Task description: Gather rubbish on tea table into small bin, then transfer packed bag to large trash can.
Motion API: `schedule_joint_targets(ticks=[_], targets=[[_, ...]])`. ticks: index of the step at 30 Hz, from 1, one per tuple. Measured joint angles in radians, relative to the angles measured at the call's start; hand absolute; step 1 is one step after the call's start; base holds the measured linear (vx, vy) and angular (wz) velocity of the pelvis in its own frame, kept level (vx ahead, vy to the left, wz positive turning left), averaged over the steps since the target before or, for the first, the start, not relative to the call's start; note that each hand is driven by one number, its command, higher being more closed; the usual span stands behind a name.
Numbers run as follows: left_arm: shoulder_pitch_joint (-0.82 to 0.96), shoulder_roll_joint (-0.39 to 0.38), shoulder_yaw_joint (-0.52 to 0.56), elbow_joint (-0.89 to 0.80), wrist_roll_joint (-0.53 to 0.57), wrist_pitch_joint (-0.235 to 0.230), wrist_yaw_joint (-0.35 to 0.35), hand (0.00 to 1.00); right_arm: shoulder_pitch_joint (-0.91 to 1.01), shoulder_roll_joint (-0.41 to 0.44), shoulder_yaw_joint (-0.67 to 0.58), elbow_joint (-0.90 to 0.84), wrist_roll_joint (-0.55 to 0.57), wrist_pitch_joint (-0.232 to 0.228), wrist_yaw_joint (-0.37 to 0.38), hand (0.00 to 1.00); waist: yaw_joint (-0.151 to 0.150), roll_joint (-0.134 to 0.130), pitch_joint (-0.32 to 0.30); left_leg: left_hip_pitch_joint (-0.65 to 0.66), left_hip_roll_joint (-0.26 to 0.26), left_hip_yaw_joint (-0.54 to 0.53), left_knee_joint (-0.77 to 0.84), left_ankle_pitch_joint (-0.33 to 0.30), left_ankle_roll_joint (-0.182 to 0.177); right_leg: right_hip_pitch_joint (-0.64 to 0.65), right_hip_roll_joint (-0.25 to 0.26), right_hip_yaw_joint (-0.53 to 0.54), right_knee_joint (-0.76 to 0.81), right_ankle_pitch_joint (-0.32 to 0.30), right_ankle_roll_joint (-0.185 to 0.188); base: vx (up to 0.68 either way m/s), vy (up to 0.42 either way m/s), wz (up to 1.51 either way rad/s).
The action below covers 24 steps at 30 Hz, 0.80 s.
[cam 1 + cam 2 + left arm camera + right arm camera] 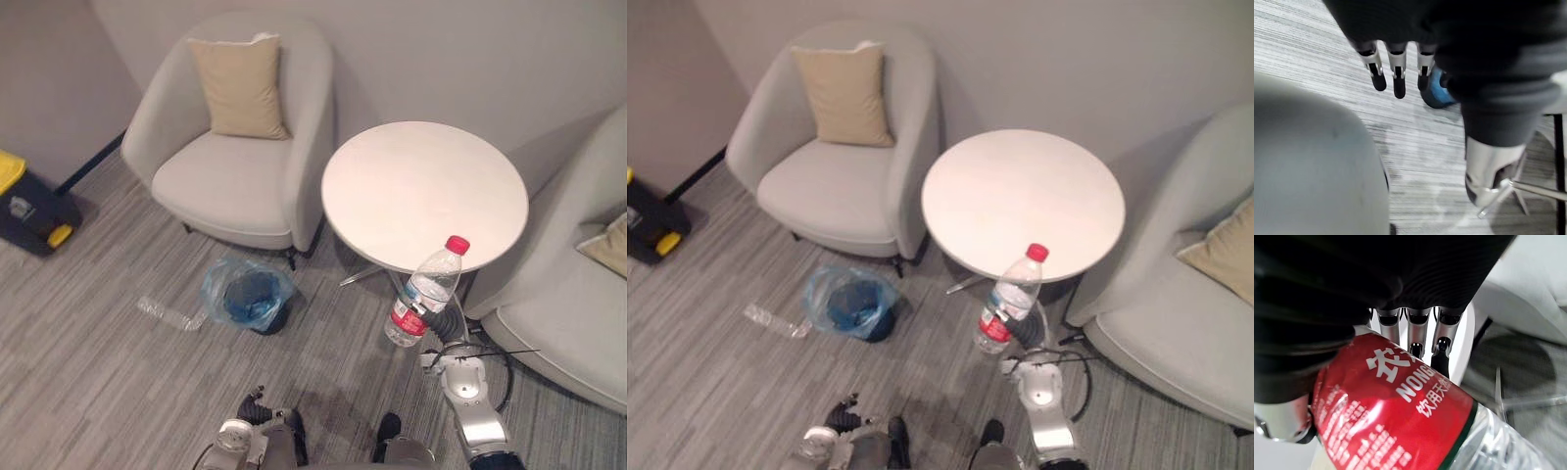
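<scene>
The right hand [438, 321] at lower right clamps its fingers round the clear plastic bottle [427, 287] with red label and cap, cap uppermost, the blue-bagged small dark bin [250, 297] well apart to its left, nearer the slack-fingered left hand [1397, 73].

We get soft, even room light, fairly bright. The tea table [424, 192] drops a faint shadow to its right and beneath; small glare patch on the bottle [1396, 421].
</scene>
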Motion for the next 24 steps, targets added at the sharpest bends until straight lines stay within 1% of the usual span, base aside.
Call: schedule_joint_targets(ticks=[2,5,6,7,8,9,10,11,12,14,15,16,17,18,19,20,21,22,23,24], targets=[[0.001,0.0,-0.002,-0.001,0.0,-0.001,0.005,0.0,-0.001,0.008,0.0,0.007,0.001,0.0,0.0,1.0,0.0,-0.001,-0.002,0.0,-0.024,0.001,-0.017,0.001,0.007,0.008,-0.019,0.008,-0.01,0.006,0.01,0.0,0.167,0.56],[0.004,0.01,0.005,0.0,-0.001,-0.001,0.006,0.0,-0.005,0.017,0.019,0.013,0.001,0.006,0.002,1.0,0.005,-0.003,-0.004,-0.009,-0.037,0.003,-0.014,-0.001,0.011,0.024,-0.023,0.026,-0.026,0.001,0.016,0.05,0.064,0.41],[0.004,0.013,0.008,-0.001,-0.001,-0.002,0.006,0.0,-0.011,0.018,0.024,0.015,0.001,0.007,0.002,1.0,0.014,-0.004,-0.003,-0.017,-0.038,0.002,0.007,-0.01,0.025,0.028,-0.024,0.025,-0.024,-0.005,0.024,0.08,0.02,0.2],[0.004,0.013,0.011,-0.002,-0.001,-0.003,0.007,0.0,-0.014,0.018,0.026,0.016,0.001,0.007,0.003,1.0,0.018,-0.004,-0.003,-0.023,-0.037,0.002,0.022,-0.016,0.032,0.028,-0.024,0.025,-0.021,-0.009,0.029,0.1,0.016,0.06],[0.004,0.014,0.014,-0.003,-0.003,-0.004,0.008,0.0,-0.032,0.019,0.026,0.032,0.001,0.007,0.003,1.0,0.021,-0.003,-0.004,-0.041,-0.032,0.002,0.073,-0.049,0.041,0.019,-0.028,0.023,0.014,-0.036,0.037,0.11,0.019,0.05],[0.003,0.017,0.014,-0.003,-0.004,-0.006,0.009,0.0,-0.039,0.016,0.026,0.04,0.001,0.007,0.002,1.0,0.021,-0.004,-0.004,-0.057,-0.028,0.0,0.124,-0.078,0.04,0.003,-0.038,0.023,0.075,-0.067,0.04,0.13,0.027,0.07],[0.003,0.019,0.014,-0.003,-0.004,-0.006,0.009,0.0,-0.04,0.016,0.026,0.043,0.001,0.007,0.002,1.0,0.021,-0.005,-0.005,-0.063,-0.027,-0.003,0.144,-0.089,0.043,-0.005,-0.044,0.024,0.104,-0.076,0.046,0.16,0.029,0.18],[0.001,0.022,0.013,-0.002,-0.007,-0.007,0.013,0.0,-0.038,0.016,0.026,0.052,0.001,0.011,0.002,1.0,0.019,-0.011,-0.001,-0.062,-0.034,-0.025,0.186,-0.114,0.05,-0.012,-0.06,0.025,0.182,-0.1,0.055,0.14,0.023,0.18],[0.002,0.022,0.012,-0.001,-0.007,-0.007,0.016,0.0,-0.037,0.015,0.026,0.052,0.001,0.012,0.002,1.0,0.019,-0.011,-0.001,-0.061,-0.036,-0.032,0.192,-0.119,0.051,-0.019,-0.064,0.031,0.208,-0.103,0.05,0.18,0.036,0.31],[0.006,0.026,0.012,0.001,-0.012,-0.006,0.029,0.0,-0.034,0.015,0.025,0.052,-0.001,0.015,0.002,1.0,0.007,-0.016,-0.001,-0.026,-0.054,-0.079,0.174,-0.129,0.058,-0.077,-0.075,0.096,0.401,-0.105,0.007,0.24,0.05,0.64],[0.013,0.028,0.014,0.001,-0.017,-0.004,0.032,0.0,-0.031,0.015,0.026,0.054,-0.002,0.015,0.002,1.0,-0.016,-0.016,-0.001,0.001,-0.043,-0.129,0.164,-0.129,0.058,-0.118,-0.043,0.16,0.478,-0.156,0.0,0.3,-0.037,0.87],[0.013,0.029,0.014,0.003,-0.02,-0.002,0.033,0.0,-0.029,0.015,0.03,0.054,-0.002,0.014,0.002,1.0,-0.018,-0.018,-0.001,0.015,-0.039,-0.146,0.152,-0.129,0.058,-0.121,-0.015,0.181,0.471,-0.18,-0.003,0.24,-0.099,0.9],[0.01,0.033,0.015,0.012,-0.022,-0.002,0.033,0.0,-0.026,0.014,0.034,0.055,-0.002,0.014,0.004,1.0,-0.018,-0.018,0.001,0.032,-0.035,-0.172,0.135,-0.129,0.058,-0.134,0.031,0.208,0.454,-0.206,-0.011,0.23,-0.138,0.81],[0.005,0.034,0.017,0.027,-0.022,0.0,0.033,0.0,-0.027,0.013,0.034,0.061,-0.001,0.014,0.008,1.0,-0.021,-0.017,0.006,0.062,-0.034,-0.211,0.111,-0.127,0.055,-0.153,0.095,0.239,0.411,-0.213,-0.023,0.22,-0.146,1.07],[0.001,0.03,0.02,0.041,-0.021,0.0,0.033,0.0,-0.027,0.006,0.032,0.068,-0.001,0.014,0.01,1.0,-0.025,-0.02,0.009,0.094,-0.036,-0.248,0.088,-0.124,0.049,-0.166,0.139,0.251,0.353,-0.205,-0.03,0.22,-0.154,0.97],[0.002,0.029,0.021,0.042,-0.021,0.0,0.033,0.0,-0.025,0.003,0.032,0.07,-0.001,0.014,0.011,1.0,-0.027,-0.021,0.009,0.103,-0.04,-0.259,0.081,-0.122,0.046,-0.17,0.148,0.254,0.325,-0.196,-0.033,0.27,-0.215,1.22],[0.004,0.028,0.025,0.045,-0.019,-0.001,0.032,0.0,-0.015,-0.003,0.021,0.07,0.001,0.013,0.015,1.0,-0.03,-0.035,0.003,0.118,-0.063,-0.3,0.079,-0.124,0.033,-0.171,0.153,0.278,0.234,-0.073,-0.07,0.19,-0.152,0.92],[0.003,0.023,0.028,0.049,-0.019,-0.001,0.032,0.0,-0.013,-0.007,0.019,0.07,0.001,0.013,0.015,1.0,-0.033,-0.031,0.003,0.119,-0.064,-0.306,0.081,-0.129,0.025,-0.167,0.152,0.271,0.239,-0.069,-0.09,0.28,-0.198,1.06],[0.003,-0.003,0.039,0.055,-0.019,-0.002,0.032,0.0,-0.007,-0.032,0.011,0.07,0.002,0.014,0.018,1.0,-0.029,0.002,-0.003,0.116,-0.043,-0.328,0.079,-0.131,0.011,-0.15,0.159,0.229,0.229,-0.06,-0.101,0.23,-0.137,0.55],[0.003,-0.011,0.051,0.056,-0.018,-0.004,0.032,0.0,-0.008,-0.037,0.012,0.07,0.002,0.014,0.021,1.0,-0.024,0.015,-0.002,0.115,-0.031,-0.324,0.072,-0.128,0.004,-0.145,0.164,0.209,0.223,-0.06,-0.102,0.3,-0.189,0.64]])
